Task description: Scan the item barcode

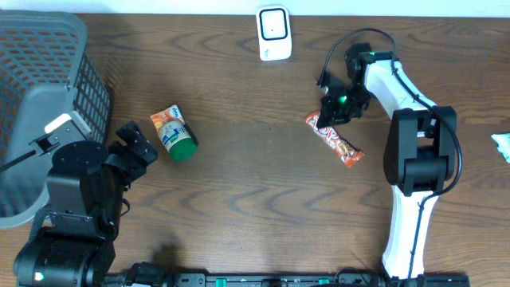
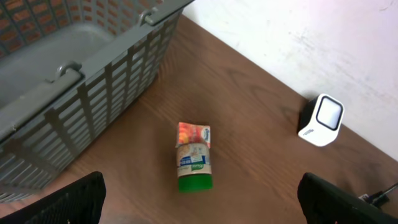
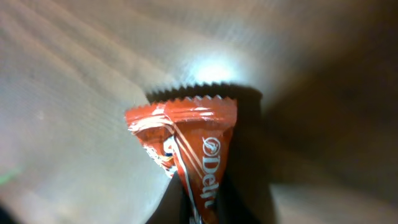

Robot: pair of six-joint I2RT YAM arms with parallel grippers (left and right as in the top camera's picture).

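– Dark brown wood-grain surface (image 1: pixel 239 191) under everything, pale wall along the far edge. What is the right hand (image 1: pixel 328 116) doing?

– It is clenched on the upper end of the orange-red foil snack bar (image 1: pixel 341 145). The right wrist view shows the wrapper's crimped tip sticking out past the fingers. The rest of the bar slants away across the surface, toward the near right.

– Why grip it at the end?

– My guess is that it leaves the long faces uncovered, so a barcode can be turned toward the white box-shaped scanner (image 1: pixel 273 33). That stands by the far edge, up and to the left of the bar and apart from it. I cannot find a barcode in any view.

– And the left hand (image 1: pixel 137 143)?

– It is released, fingers spread wide, high above the table, well away from the small green-capped bottle with an orange-and-white label (image 1: pixel 175 135). The bottle lies on its side. That hand looks idle; the bottle is probably the next item.

– The grey plastic lattice basket (image 1: pixel 48 48)?

– It sits at the far left, likely there for scanned goods.

– Counts?

– One scanner, one basket, one bar, one bottle, two hands. There is also one white crumpled scrap (image 1: pixel 502 145) at the right edge; I cannot tell what it is.
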